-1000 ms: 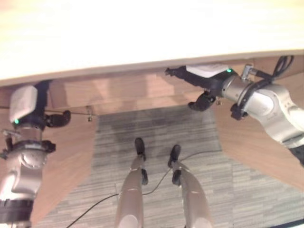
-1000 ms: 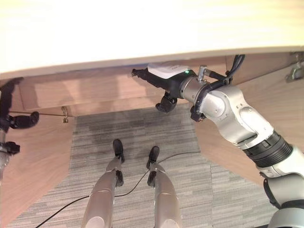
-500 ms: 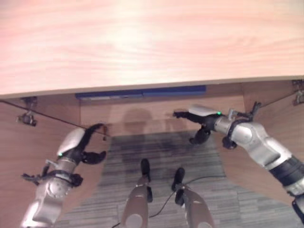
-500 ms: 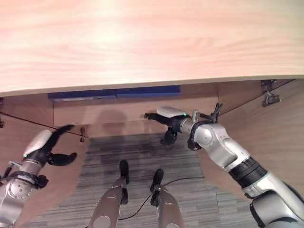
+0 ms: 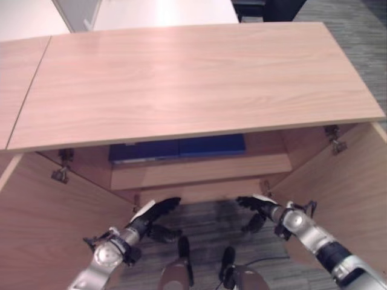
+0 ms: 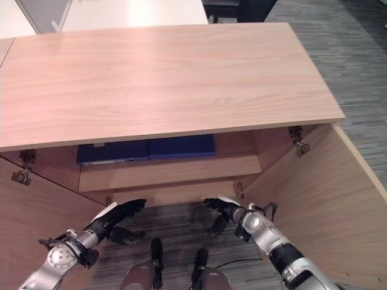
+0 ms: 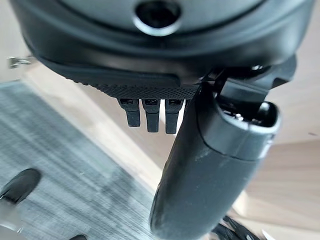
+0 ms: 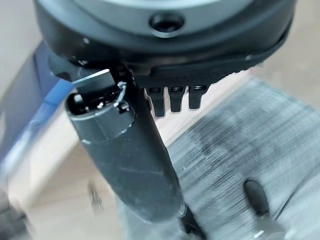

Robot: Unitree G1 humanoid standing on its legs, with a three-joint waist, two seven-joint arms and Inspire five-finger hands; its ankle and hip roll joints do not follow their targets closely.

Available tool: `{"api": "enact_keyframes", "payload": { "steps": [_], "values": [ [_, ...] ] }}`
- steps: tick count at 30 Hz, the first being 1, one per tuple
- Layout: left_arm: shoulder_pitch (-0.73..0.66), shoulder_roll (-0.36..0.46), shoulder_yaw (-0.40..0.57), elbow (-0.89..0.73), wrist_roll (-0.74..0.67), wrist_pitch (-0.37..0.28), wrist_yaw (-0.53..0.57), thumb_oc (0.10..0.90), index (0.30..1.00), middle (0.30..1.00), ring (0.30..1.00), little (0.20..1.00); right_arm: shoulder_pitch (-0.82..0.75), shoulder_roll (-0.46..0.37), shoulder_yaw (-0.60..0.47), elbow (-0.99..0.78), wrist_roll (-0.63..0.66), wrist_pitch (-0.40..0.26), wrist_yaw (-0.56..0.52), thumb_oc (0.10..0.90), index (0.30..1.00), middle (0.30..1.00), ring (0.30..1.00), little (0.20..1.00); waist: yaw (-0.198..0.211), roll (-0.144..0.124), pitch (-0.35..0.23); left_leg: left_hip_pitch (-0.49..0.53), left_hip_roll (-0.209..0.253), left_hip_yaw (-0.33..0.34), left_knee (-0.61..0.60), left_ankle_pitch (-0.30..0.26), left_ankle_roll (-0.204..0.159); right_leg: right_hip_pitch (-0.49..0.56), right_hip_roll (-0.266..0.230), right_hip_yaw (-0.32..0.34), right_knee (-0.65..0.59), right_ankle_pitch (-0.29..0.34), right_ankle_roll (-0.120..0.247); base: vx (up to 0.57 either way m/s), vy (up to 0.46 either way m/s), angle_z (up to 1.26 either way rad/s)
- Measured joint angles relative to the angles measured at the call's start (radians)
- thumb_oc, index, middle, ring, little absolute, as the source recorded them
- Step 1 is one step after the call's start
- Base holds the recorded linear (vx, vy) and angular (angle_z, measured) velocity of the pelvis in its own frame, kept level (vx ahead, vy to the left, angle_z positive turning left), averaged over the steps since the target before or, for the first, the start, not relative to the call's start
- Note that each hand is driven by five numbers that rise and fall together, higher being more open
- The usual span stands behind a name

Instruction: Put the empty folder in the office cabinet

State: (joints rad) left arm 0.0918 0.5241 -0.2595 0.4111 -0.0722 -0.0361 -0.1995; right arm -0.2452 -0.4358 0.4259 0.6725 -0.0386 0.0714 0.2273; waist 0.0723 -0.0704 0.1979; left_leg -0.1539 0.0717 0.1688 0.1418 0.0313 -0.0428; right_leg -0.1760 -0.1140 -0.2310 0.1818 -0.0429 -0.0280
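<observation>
Left eye view: the light wooden office cabinet (image 5: 199, 84) is seen from above with both doors swung wide; two flat dark blue folders (image 5: 176, 148) lie side by side on its upper shelf, so the placing looks done. The left hand (image 5: 150, 216) and right hand (image 5: 261, 206) hang low before the opening, fingers straight, holding nothing. Judged next: the doors are to be shut, each best pushed with flat fingers on the outer face, clear of the metal hinges (image 5: 332, 138). Right eye view: the right door's (image 6: 326, 199) inner face is shown more fully. Left wrist view: straight fingers (image 7: 150, 114) and thumb are confirmed empty over grey striped carpet (image 7: 55, 150). Right wrist view: relaxed empty fingers (image 8: 172, 97) are shown, with a blue edge, probably a folder, beside the thumb.
</observation>
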Motion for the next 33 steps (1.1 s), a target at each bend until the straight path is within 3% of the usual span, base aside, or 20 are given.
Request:
{"api": "enact_keyframes", "payload": {
  "steps": [1,2,3,4,6,8,9,12,14,15,17,22,25,26,28,31,33],
  "values": [
    [0.010,-0.023,-0.045,0.076,0.003,0.022,0.012,0.800,0.900,0.900,0.900,0.900,0.058,-0.004,0.008,0.006,0.013,-0.002,-0.028,0.800,0.900,0.900,0.900,0.900,-0.042,-0.004,-0.041,0.038,-0.005,-0.015,0.031,-0.045,0.004,0.009,0.000,0.006,-0.027,0.020,0.020,0.03,0.168,-0.12],
    [-0.002,-0.090,-0.063,0.209,0.013,0.010,0.019,0.800,0.900,0.900,0.900,0.900,0.093,0.009,-0.044,0.086,0.030,-0.023,-0.045,0.800,0.900,0.900,0.900,0.900,-0.074,0.026,-0.069,0.101,-0.002,-0.040,-0.050,-0.061,0.003,0.036,0.019,-0.001,-0.052,0.042,0.038,0.04,0.172,-0.10],
    [-0.014,-0.127,-0.064,0.267,0.022,0.018,0.026,0.800,0.900,0.900,0.900,0.900,0.103,0.010,-0.052,0.112,0.041,-0.017,-0.062,0.800,0.900,0.900,0.900,0.900,-0.082,0.038,-0.075,0.133,0.001,-0.037,-0.097,-0.062,0.001,0.042,0.027,-0.003,-0.062,0.046,0.042,-0.01,0.160,-0.11],
    [-0.026,-0.157,-0.083,0.322,0.041,0.030,0.044,0.800,0.900,0.900,0.900,0.900,0.118,0.018,-0.051,0.157,0.043,0.002,-0.095,0.800,0.900,0.900,0.900,0.900,-0.096,0.027,-0.079,0.140,-0.006,-0.029,-0.114,-0.055,0.005,0.047,0.027,0.006,-0.084,0.065,0.057,-0.02,0.199,-0.20],
    [-0.116,-0.275,-0.053,0.630,0.039,0.008,0.099,0.800,0.900,0.900,0.900,0.900,0.151,0.072,-0.106,0.317,0.082,-0.022,-0.152,0.800,0.900,0.900,0.900,0.900,-0.108,0.013,-0.101,0.170,-0.021,-0.027,-0.153,-0.042,0.014,0.094,0.026,0.015,-0.164,0.101,0.073,-0.04,0.140,-0.10],
    [-0.155,-0.317,-0.036,0.789,0.030,0.050,0.125,0.800,0.900,0.900,0.900,0.900,0.181,0.132,-0.112,0.432,0.126,-0.008,-0.169,0.800,0.900,0.900,0.900,0.900,-0.132,0.004,-0.120,0.184,-0.036,-0.017,-0.173,-0.036,0.021,0.107,0.018,0.023,-0.203,0.121,0.088,-0.07,0.147,-0.12],
    [-0.192,-0.337,-0.022,0.888,0.041,0.029,0.153,0.800,0.900,0.900,0.900,0.900,0.178,0.170,-0.178,0.532,0.172,-0.031,-0.180,0.800,0.900,0.900,0.900,0.900,-0.125,0.007,-0.136,0.201,-0.041,-0.013,-0.199,-0.024,0.028,0.118,0.018,0.026,-0.215,0.130,0.090,-0.12,0.175,-0.15],
    [-0.156,-0.348,0.010,0.926,0.046,0.031,0.198,0.800,0.900,0.900,0.900,0.900,0.225,0.161,-0.303,0.645,0.289,-0.043,-0.216,0.800,0.900,0.900,0.900,0.900,-0.150,0.048,-0.198,0.215,-0.057,-0.007,-0.223,-0.017,0.040,0.133,0.004,0.030,-0.246,0.153,0.105,-0.16,0.179,-0.03],
    [-0.144,-0.346,0.021,0.924,0.045,0.030,0.197,0.800,0.900,0.900,0.900,0.900,0.243,0.153,-0.317,0.668,0.321,-0.044,-0.225,0.800,0.900,0.900,0.900,0.900,-0.150,0.066,-0.208,0.218,-0.063,-0.006,-0.223,-0.018,0.042,0.134,0.000,0.033,-0.250,0.155,0.107,-0.16,0.147,-0.05],
    [-0.102,-0.343,0.034,0.929,0.044,0.028,0.209,0.800,0.900,0.900,0.900,0.900,0.275,0.150,-0.325,0.675,0.376,-0.042,-0.225,0.800,0.900,0.900,0.900,0.900,-0.152,0.091,-0.216,0.221,-0.071,0.003,-0.223,-0.020,0.045,0.132,-0.004,0.044,-0.252,0.162,0.110,-0.14,0.120,-0.14],
    [-0.083,-0.347,0.066,0.934,0.041,0.012,0.211,0.800,0.900,0.900,0.900,0.900,0.298,0.153,-0.363,0.678,0.403,-0.041,-0.225,0.800,0.900,0.900,0.900,0.900,-0.151,0.106,-0.215,0.226,-0.075,0.019,-0.223,-0.023,0.050,0.126,-0.007,0.060,-0.248,0.167,0.117,-0.16,0.114,-0.21],
    [-0.083,-0.341,0.068,0.934,0.049,0.007,0.211,0.800,0.900,0.900,0.900,0.900,0.315,0.153,-0.403,0.667,0.419,-0.046,-0.224,0.800,0.900,0.900,0.900,0.900,-0.172,0.086,-0.209,0.225,-0.086,0.054,-0.226,-0.029,0.053,0.091,-0.016,0.095,-0.224,0.174,0.125,-0.14,0.049,-0.24],
    [-0.096,-0.331,0.067,0.922,0.048,0.007,0.211,0.800,0.900,0.900,0.900,0.900,0.303,0.154,-0.425,0.666,0.436,-0.048,-0.227,0.800,0.900,0.900,0.900,0.900,-0.182,0.064,-0.192,0.219,-0.092,0.096,-0.223,-0.019,0.060,0.047,-0.021,0.117,-0.187,0.197,0.162,-0.11,-0.015,-0.44],
    [-0.106,-0.323,0.064,0.921,0.049,0.008,0.211,0.800,0.900,0.900,0.900,0.900,0.277,0.156,-0.432,0.661,0.436,-0.053,-0.228,0.800,0.900,0.900,0.900,0.900,-0.181,0.049,-0.167,0.222,-0.086,0.124,-0.223,-0.018,0.072,0.036,-0.034,0.108,-0.198,0.185,0.190,-0.04,-0.012,-0.65],
    [-0.113,-0.325,0.048,0.914,0.048,0.011,0.211,0.800,0.900,0.900,0.900,0.900,0.245,0.151,-0.460,0.662,0.437,-0.053,-0.230,0.800,0.900,0.900,0.900,0.900,-0.169,0.092,-0.142,0.220,-0.040,0.201,-0.227,-0.008,0.086,0.042,-0.044,-0.018,-0.194,0.117,0.191,-0.01,-0.047,-0.91],
    [-0.127,-0.323,0.051,0.913,0.057,0.008,0.212,0.800,0.900,0.900,0.900,0.900,0.239,0.145,-0.481,0.620,0.454,-0.048,-0.239,0.800,0.900,0.900,0.900,0.900,-0.175,0.077,-0.120,0.225,-0.021,0.249,-0.228,-0.011,0.088,0.029,-0.121,-0.021,-0.056,0.113,0.198,0.02,-0.099,-0.62],
    [-0.141,-0.316,0.049,0.910,0.066,0.011,0.213,0.800,0.900,0.900,0.900,0.900,0.244,0.130,-0.486,0.576,0.456,-0.046,-0.252,0.800,0.900,0.900,0.900,0.900,-0.183,0.060,-0.127,0.229,-0.012,0.266,-0.228,-0.011,0.071,0.069,-0.167,-0.015,-0.083,0.109,0.206,0.07,-0.210,-0.51]
  ]
}}
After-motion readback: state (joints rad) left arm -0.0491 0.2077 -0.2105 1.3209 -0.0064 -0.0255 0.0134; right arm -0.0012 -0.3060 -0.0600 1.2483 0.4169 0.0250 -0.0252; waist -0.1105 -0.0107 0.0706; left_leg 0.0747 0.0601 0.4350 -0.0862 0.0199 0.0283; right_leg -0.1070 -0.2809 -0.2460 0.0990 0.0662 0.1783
